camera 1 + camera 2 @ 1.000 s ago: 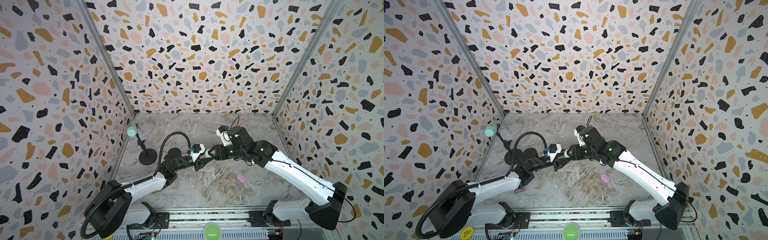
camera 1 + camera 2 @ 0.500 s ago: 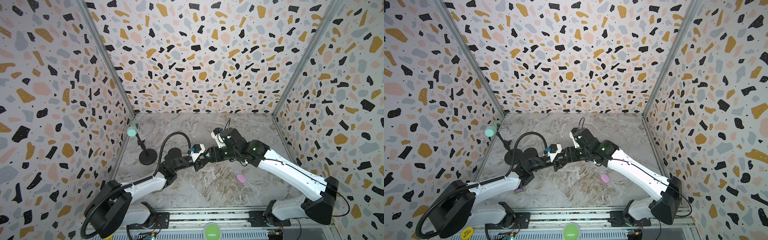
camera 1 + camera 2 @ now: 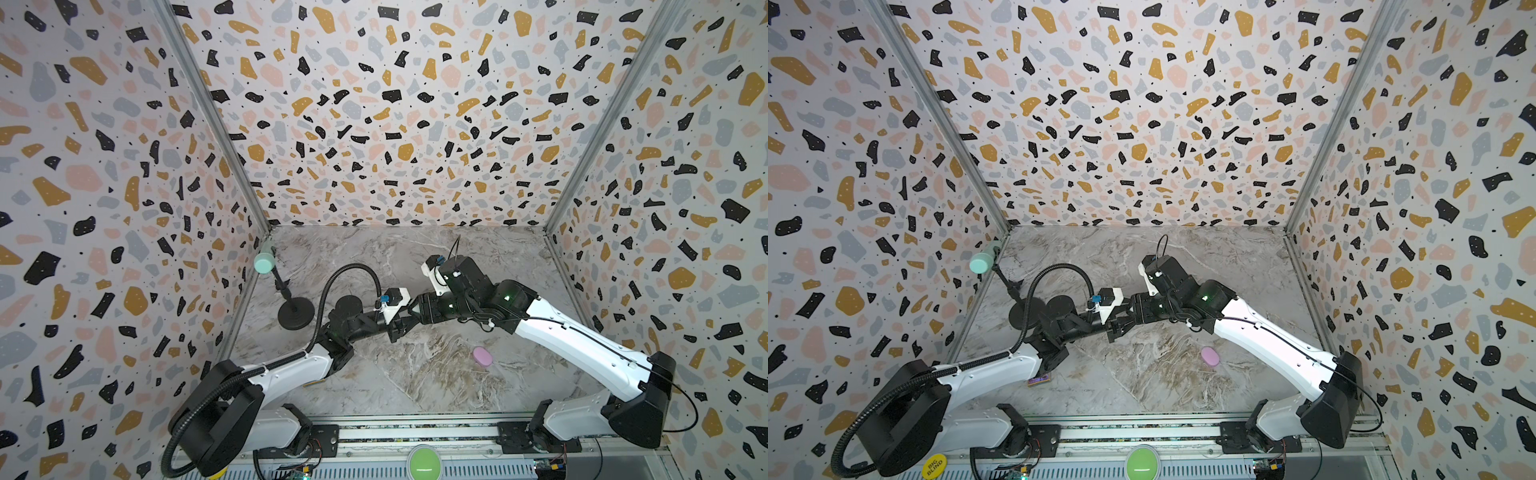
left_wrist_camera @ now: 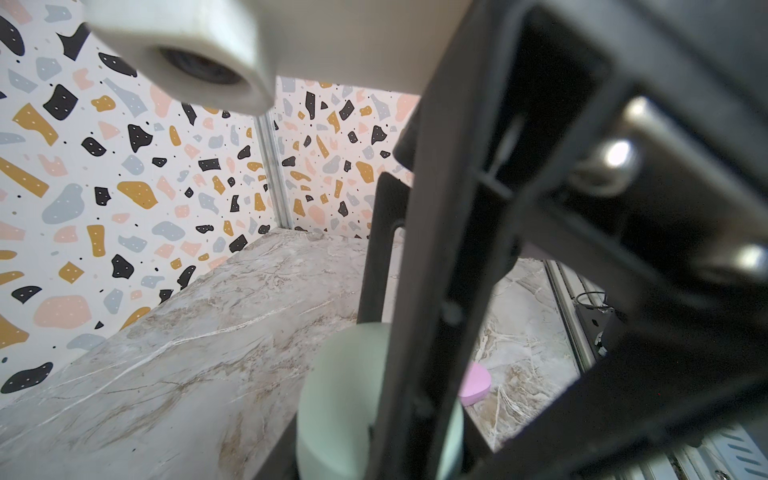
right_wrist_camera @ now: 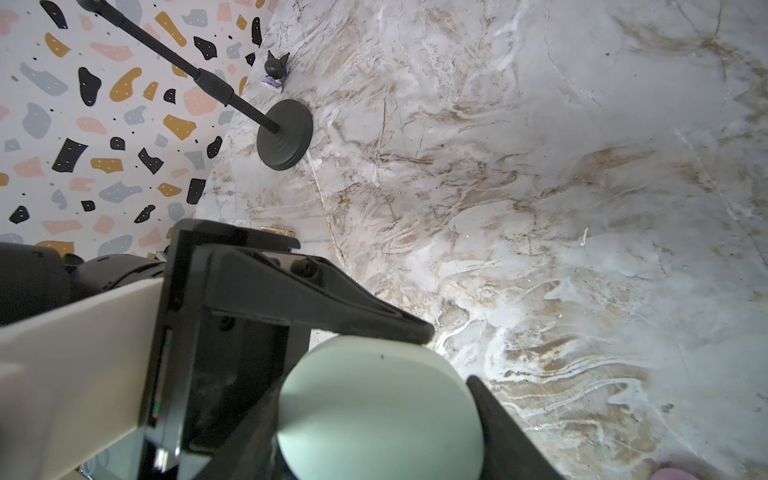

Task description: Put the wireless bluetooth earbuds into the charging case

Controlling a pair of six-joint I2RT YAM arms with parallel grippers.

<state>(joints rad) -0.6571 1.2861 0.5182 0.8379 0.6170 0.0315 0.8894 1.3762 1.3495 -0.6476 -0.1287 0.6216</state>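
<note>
Right arm: since a second ago it is swung further toward the left arm, its wrist carried nearer the middle of the marbled table (image 3: 419,386); the right gripper (image 3: 409,316) is brought tight against the left gripper (image 3: 395,330)
Left arm: no shift is seen since then; the same pose is shown in both top views
Left gripper: clamped on the mint charging case (image 5: 378,411); one of its black fingers (image 5: 374,320) is laid against the case's rounded top in the right wrist view
Right gripper: set right up at the case; its jaws are pressed on the case
Mint charging case: held off the table where the two grippers meet, and hidden by them in both top views; a second black finger is seen just beside it on the other side, but whose it is cannot be told; whether the lid is up cannot be told
Pink charging case (image 3: 482,356): left lying flat on the table, near the right arm's forearm and well apart from both grippers; unmoved since the earlier frames
Earbuds: none can be made out in any view; hidden or too small to tell
Microphone stand (image 3: 295,313): stood on the table by the left wall, its stem tilted toward that wall
Cat figurine (image 5: 275,66): small and black, set on the table near the stand's base
</note>
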